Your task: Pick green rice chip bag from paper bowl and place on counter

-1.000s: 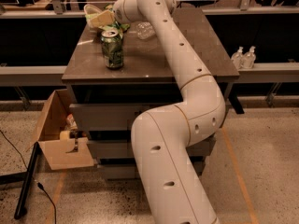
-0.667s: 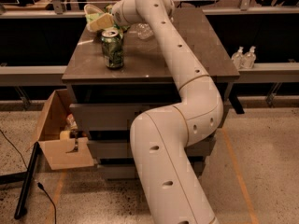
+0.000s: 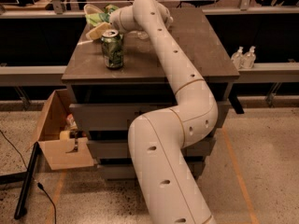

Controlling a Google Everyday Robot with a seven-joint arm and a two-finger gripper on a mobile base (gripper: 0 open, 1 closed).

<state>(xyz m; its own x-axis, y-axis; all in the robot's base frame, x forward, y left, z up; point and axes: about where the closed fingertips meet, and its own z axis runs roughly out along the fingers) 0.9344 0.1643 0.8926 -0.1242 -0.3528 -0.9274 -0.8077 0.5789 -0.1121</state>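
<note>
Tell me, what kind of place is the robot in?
Probably a lab or workshop: a cardboard box and cable on the speckled floor, pump bottles on a ledge. The gripper is at the far-left corner of the counter, by the green rice chip bag.

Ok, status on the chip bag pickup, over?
Pincer at counter's far-left corner, at green rice chip bag. Bag by paper bowl, not yet picked up. Soda can close in front.

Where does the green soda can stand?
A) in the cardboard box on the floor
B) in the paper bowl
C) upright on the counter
C: the soda can stands upright on the counter, in front of the end effector, which is at the green rice chip bag near the counter's far corner.
</note>
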